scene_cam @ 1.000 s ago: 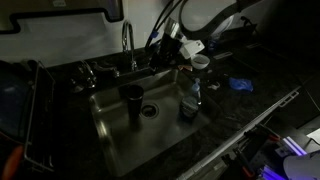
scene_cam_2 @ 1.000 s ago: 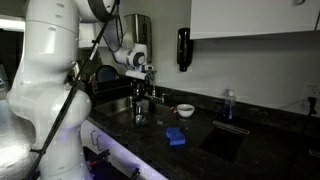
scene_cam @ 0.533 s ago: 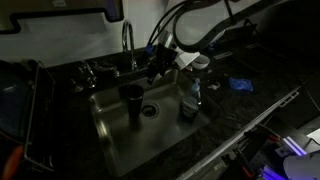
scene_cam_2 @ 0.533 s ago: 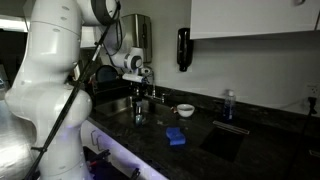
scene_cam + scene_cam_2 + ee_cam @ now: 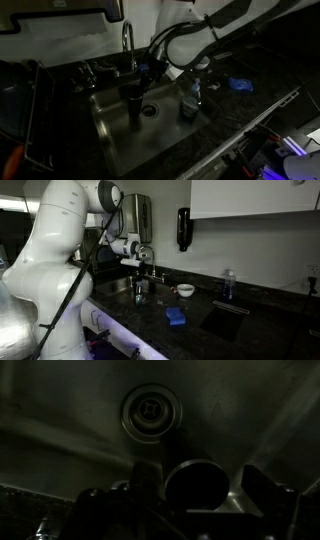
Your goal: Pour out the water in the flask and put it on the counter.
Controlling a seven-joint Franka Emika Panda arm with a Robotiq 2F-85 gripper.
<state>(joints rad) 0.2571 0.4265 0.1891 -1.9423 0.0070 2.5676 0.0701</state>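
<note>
The dark flask (image 5: 132,101) stands upright in the steel sink (image 5: 110,135), left of the drain (image 5: 150,110). My gripper (image 5: 147,73) hangs just above it and a little behind. In the wrist view the flask's round, wide mouth (image 5: 197,484) lies between the two dark fingers (image 5: 265,492) of my gripper (image 5: 205,498), which is open, with a gap on each side. The drain (image 5: 150,410) shows beyond it. The black speckled counter (image 5: 235,105) surrounds the sink. In the exterior view from behind the arm the gripper (image 5: 141,260) hangs over the sink, and the flask cannot be told apart.
A clear bottle (image 5: 190,100) stands in the sink on the drain's other side. The faucet (image 5: 128,45) rises behind the sink. A blue sponge (image 5: 240,84) lies on the counter. A white bowl (image 5: 185,289) sits nearby.
My gripper has moved a little sideways above the flask, and has come lower. The flask and the bottle have not moved.
</note>
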